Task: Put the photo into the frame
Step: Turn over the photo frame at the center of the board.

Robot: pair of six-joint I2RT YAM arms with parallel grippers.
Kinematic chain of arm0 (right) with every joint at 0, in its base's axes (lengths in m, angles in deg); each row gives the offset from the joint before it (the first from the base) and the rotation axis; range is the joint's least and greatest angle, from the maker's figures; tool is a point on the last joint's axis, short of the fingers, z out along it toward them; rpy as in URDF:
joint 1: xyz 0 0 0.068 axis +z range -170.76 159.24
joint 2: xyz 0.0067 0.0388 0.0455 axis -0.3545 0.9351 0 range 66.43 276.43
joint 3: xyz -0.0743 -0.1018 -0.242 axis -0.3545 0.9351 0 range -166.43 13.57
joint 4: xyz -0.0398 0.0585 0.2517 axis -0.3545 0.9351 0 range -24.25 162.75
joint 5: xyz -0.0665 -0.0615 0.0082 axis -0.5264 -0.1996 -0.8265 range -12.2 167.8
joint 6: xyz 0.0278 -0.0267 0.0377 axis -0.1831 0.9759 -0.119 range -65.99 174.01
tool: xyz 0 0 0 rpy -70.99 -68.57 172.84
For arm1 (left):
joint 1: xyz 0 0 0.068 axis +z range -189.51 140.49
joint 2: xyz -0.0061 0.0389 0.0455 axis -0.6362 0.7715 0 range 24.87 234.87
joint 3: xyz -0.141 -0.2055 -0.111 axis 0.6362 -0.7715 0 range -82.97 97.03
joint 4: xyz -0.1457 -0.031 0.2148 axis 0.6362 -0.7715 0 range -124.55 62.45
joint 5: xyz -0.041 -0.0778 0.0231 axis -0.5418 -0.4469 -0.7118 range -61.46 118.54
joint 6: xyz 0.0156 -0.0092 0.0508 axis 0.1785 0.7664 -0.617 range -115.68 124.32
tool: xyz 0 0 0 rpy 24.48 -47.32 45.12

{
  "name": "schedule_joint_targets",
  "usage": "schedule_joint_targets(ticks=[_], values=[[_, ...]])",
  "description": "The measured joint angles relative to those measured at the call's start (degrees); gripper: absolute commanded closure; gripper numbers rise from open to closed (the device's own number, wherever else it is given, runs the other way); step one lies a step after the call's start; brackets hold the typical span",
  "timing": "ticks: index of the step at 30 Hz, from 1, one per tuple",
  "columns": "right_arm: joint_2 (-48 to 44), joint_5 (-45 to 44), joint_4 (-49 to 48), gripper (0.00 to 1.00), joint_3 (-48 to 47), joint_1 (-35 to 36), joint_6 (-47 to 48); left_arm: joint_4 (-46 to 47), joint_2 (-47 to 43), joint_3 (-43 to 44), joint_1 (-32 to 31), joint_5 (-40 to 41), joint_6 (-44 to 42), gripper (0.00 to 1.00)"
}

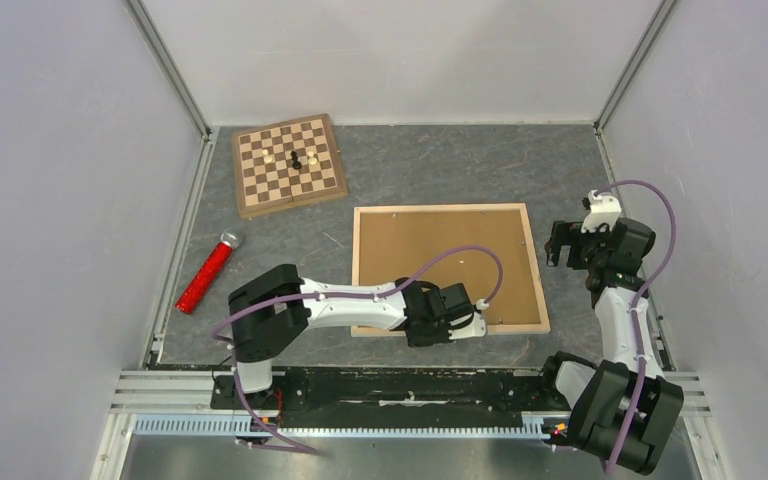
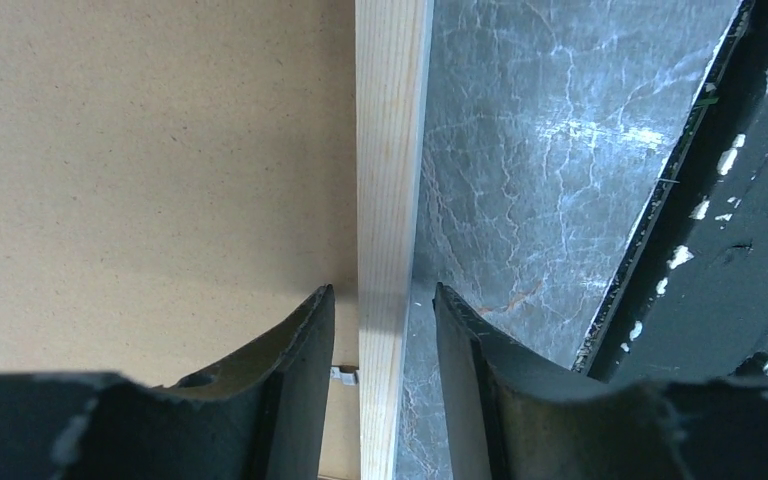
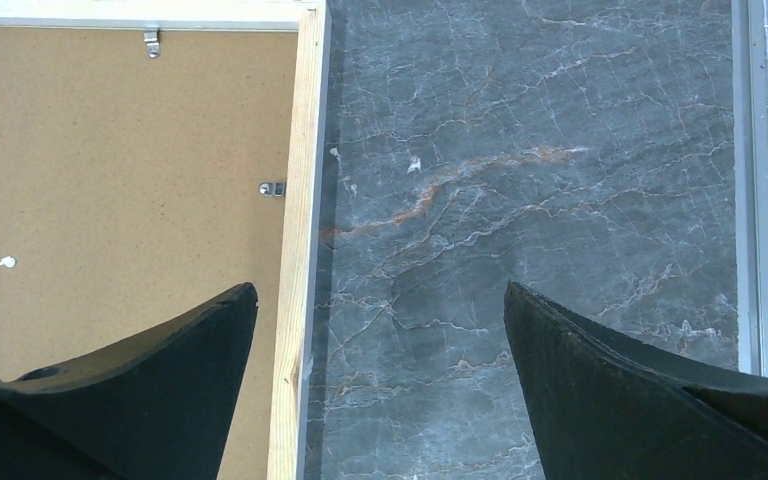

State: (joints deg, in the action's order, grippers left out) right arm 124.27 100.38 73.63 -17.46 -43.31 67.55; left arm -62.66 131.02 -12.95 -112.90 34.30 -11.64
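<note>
The frame point(image 1: 450, 209) lies face down mid-table, its thin light wooden bars around a plain brown backing board point(image 1: 440, 262). The photo is hidden. My left gripper point(image 1: 470, 325) is at the frame's near bar. In the left wrist view it point(image 2: 384, 300) is partly open and straddles that bar point(image 2: 392, 150), one finger over the board point(image 2: 140, 150) and one over the table, with small gaps on both sides. My right gripper point(image 1: 557, 243) hovers wide open over the frame's right bar point(image 3: 300, 200), holding nothing; in its wrist view the gripper point(image 3: 380, 300) spans bar and table.
A checkered chessboard point(image 1: 289, 163) with a few pieces lies at the back left. A red tube point(image 1: 206, 273) lies at the left. Small metal clips point(image 3: 271, 188) hold the board. A black rail point(image 1: 410, 385) runs along the near edge. Walls enclose the table.
</note>
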Motion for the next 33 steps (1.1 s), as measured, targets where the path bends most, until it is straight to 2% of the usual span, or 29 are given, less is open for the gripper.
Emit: schedule_joint_targets(ticks=[4, 10, 13, 14, 15, 20, 25, 29, 33], values=[[0.00, 0.15, 0.00, 0.04, 0.02, -0.24, 0.00, 0.02, 0.00, 0.00, -0.31, 0.17, 0.46, 0.60], [-0.04, 0.55, 0.02, 0.04, 0.22, -0.24, 0.02, 0.07, 0.09, 0.00, -0.33, 0.26, 0.72, 0.77], [-0.13, 0.70, 0.13, 0.04, 0.42, -0.33, 0.11, -0.13, 0.09, 0.15, -0.28, 0.09, 0.72, 0.89], [-0.20, 0.72, 0.31, 0.04, 0.44, -0.35, 0.17, -0.22, 0.09, 0.22, -0.28, 0.09, 0.74, 0.96], [-0.28, 0.81, 0.42, 0.04, 0.44, -0.37, 0.22, -0.33, 0.11, 0.31, -0.28, -0.07, 0.74, 0.98], [-0.96, 2.91, 0.48, 0.04, 0.44, -0.46, 1.03, -1.25, 0.11, 1.01, -0.26, -0.87, 0.74, 0.98], [-2.67, 9.29, 2.51, 0.05, 0.39, -0.50, 4.66, -3.48, 0.11, 2.80, 0.63, -3.02, 0.74, 0.98], [-4.94, 15.26, 7.63, 0.06, -0.59, -0.50, 11.96, -6.95, 0.11, 5.73, 2.47, -6.01, 0.70, 0.98], [-7.45, 19.71, 16.24, 0.07, -3.98, -0.50, 23.21, -10.47, 0.11, 9.57, 4.72, -8.96, 0.44, 0.98]])
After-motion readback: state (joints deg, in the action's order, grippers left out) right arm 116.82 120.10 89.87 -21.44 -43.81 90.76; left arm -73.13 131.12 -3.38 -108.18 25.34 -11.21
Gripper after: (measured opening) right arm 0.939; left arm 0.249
